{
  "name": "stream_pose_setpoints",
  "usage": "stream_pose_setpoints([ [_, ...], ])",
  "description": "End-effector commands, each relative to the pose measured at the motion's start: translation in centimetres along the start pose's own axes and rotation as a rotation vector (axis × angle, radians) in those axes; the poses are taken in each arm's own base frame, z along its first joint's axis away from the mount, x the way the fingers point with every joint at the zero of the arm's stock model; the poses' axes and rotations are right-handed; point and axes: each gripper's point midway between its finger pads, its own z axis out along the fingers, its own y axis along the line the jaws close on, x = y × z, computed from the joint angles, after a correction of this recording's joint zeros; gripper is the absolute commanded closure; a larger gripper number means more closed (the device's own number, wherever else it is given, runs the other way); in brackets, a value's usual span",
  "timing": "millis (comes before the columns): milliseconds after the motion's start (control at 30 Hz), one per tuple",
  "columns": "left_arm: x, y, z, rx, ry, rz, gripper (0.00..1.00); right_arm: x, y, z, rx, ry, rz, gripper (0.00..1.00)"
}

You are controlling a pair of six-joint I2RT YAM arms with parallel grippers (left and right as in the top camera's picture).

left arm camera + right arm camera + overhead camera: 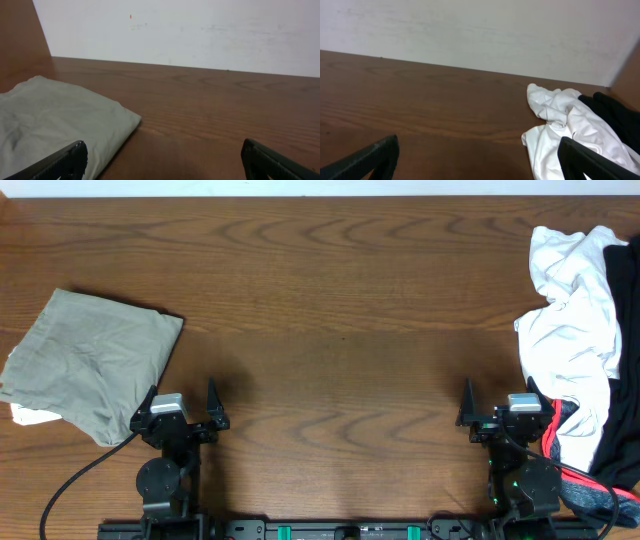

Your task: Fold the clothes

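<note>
A folded khaki garment [90, 360] lies at the table's left, with a bit of white cloth [28, 416] under its near corner; it also shows in the left wrist view [55, 120]. A crumpled white garment [572, 320] lies in a pile at the right edge with black fabric [625, 370] and a red and grey piece [575, 470]. The right wrist view shows the white garment [570, 130] and black fabric [615, 112]. My left gripper [181, 406] is open and empty beside the khaki garment. My right gripper [500, 402] is open and empty next to the pile.
The brown wooden table [340, 310] spans the view, with a pale wall [200, 30] behind its far edge. The arm bases and a black cable [70, 480] sit along the near edge.
</note>
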Motion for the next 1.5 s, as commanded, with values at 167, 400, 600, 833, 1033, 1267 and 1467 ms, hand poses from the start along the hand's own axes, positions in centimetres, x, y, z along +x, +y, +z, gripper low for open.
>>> stream_pose_setpoints([
  [167, 1.6, 0.4, 0.1, -0.020, 0.051, 0.022, 0.02, 0.1, -0.5, 0.0, 0.021, 0.001, -0.008, 0.01],
  [400, 1.6, 0.4, 0.1, -0.020, 0.051, 0.022, 0.02, 0.1, -0.5, 0.0, 0.021, 0.001, -0.009, 0.01],
  [600, 1.6, 0.4, 0.1, -0.020, 0.051, 0.011, 0.02, -0.3, -0.3, 0.0, 0.008, -0.014, -0.006, 0.01],
  [833, 1.0, -0.4, -0.1, 0.023, 0.042, -0.176, 0.02, -1.7, 2.8, -0.3, -0.175, -0.077, 0.005, 0.01],
  [1033, -4.4, -4.2, -1.8, 0.249, -0.033, -0.261, 0.02, -1.7, 3.8, -0.7, -0.244, -0.030, 0.127, 0.01],
  [1267, -8.4, -6.4, -3.9, 0.361, 0.016, -0.267, 0.02, -4.2, 2.3, -2.0, -0.181, 0.091, 0.133, 0.01],
  [1467, -8.9, -7.7, -3.8, 0.399, 0.239, -0.303, 0.02, -5.8, 1.0, -2.5, -0.118, 0.285, 0.116, 0.01],
])
